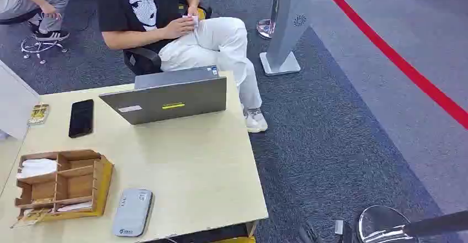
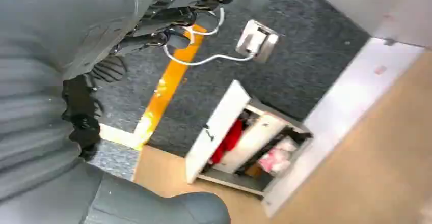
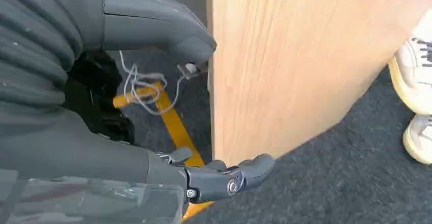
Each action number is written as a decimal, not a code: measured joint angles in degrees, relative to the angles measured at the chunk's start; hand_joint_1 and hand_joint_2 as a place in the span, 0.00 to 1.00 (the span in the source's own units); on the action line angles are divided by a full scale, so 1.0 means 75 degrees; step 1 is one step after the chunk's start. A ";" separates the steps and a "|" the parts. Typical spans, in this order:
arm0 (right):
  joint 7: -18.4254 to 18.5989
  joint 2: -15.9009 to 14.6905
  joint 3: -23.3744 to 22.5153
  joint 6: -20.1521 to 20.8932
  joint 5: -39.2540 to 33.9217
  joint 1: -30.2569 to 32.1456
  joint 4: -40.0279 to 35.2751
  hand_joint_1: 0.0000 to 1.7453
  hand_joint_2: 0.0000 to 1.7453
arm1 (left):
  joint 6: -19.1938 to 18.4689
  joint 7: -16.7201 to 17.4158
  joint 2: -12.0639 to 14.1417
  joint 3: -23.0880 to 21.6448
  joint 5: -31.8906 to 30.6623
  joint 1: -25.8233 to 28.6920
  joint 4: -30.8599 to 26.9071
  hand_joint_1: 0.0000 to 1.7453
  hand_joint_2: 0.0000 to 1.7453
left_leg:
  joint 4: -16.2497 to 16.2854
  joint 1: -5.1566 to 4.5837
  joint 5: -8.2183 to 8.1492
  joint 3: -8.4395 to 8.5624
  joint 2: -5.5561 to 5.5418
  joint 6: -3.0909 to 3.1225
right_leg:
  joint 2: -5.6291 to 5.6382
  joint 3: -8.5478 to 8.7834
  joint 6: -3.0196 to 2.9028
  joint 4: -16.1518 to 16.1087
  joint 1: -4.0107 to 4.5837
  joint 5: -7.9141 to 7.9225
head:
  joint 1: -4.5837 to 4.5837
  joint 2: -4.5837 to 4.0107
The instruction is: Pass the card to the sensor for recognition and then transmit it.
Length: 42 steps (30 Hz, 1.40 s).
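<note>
A grey card sensor (image 1: 132, 212) lies flat near the table's front edge. To its left stands a wooden organizer (image 1: 83, 183) with white cards (image 1: 37, 167) in its back-left compartment. My left hand (image 2: 61, 81) hangs low over the carpet, thumb and dark fingers (image 2: 163, 30) apart, holding nothing. My right hand (image 3: 76, 132) hangs beside the table's wooden side panel (image 3: 285, 66). Its thumb and fingers (image 3: 229, 178) are spread and it is empty.
An open grey laptop (image 1: 171, 96) and a black phone (image 1: 81, 117) sit at the table's back, with a seated person (image 1: 182, 27) behind them. The person's sneakers (image 3: 417, 81) are well away from my right hand. A white box (image 2: 244, 142) and a charger with cable (image 2: 254, 39) lie on the floor.
</note>
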 joint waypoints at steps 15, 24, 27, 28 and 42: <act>-0.0184 0.0128 -0.0105 -0.0353 0.1015 0.0038 -0.0686 0.00 1.00 | 0.0534 0.1263 -0.0548 0.0344 -0.0295 0.1110 -0.4179 0.00 1.00 | 0.0000 0.0000 0.0003 -0.0007 -0.0012 0.0005 | -0.0015 0.0001 -0.0001 0.0000 0.0000 0.0001 | -0.0003 0.0000; -0.0242 0.0207 -0.0198 -0.0443 0.2006 0.0070 -0.1161 0.00 1.00 | 0.1253 0.1947 -0.0840 0.0954 -0.1248 0.1528 -0.5764 0.00 1.00 | 0.0004 0.0004 0.0003 -0.0014 -0.0016 0.0005 | -0.0015 -0.0003 -0.0002 -0.0002 0.0007 0.0000 | 0.0000 0.0000; -0.0242 0.0224 -0.0222 -0.0469 0.2264 0.0096 -0.1344 0.00 1.00 | 0.1466 0.1973 -0.0913 0.1294 -0.1825 0.1526 -0.6183 0.00 1.00 | 0.0003 0.0006 0.0003 -0.0012 -0.0014 0.0005 | -0.0014 -0.0004 -0.0002 -0.0001 0.0008 0.0000 | 0.0003 0.0000; -0.0239 0.0227 -0.0224 -0.0481 0.2323 0.0105 -0.1408 0.00 1.00 | 0.1516 0.1956 -0.0947 0.1382 -0.2015 0.1526 -0.6329 0.00 1.00 | 0.0003 0.0006 0.0003 -0.0012 -0.0014 0.0005 | -0.0015 -0.0005 -0.0002 -0.0001 0.0008 0.0000 | 0.0000 0.0000; 0.0029 0.0259 -0.0221 -0.0766 0.1953 0.0269 -0.2119 0.00 1.00 | 0.1605 0.0489 -0.1128 0.1920 -0.3332 0.1527 -0.8539 0.00 1.00 | 0.0006 0.0007 0.0007 -0.0001 -0.0011 0.0001 | -0.0013 -0.0019 -0.0003 -0.0001 0.0008 0.0002 | 0.0003 0.0000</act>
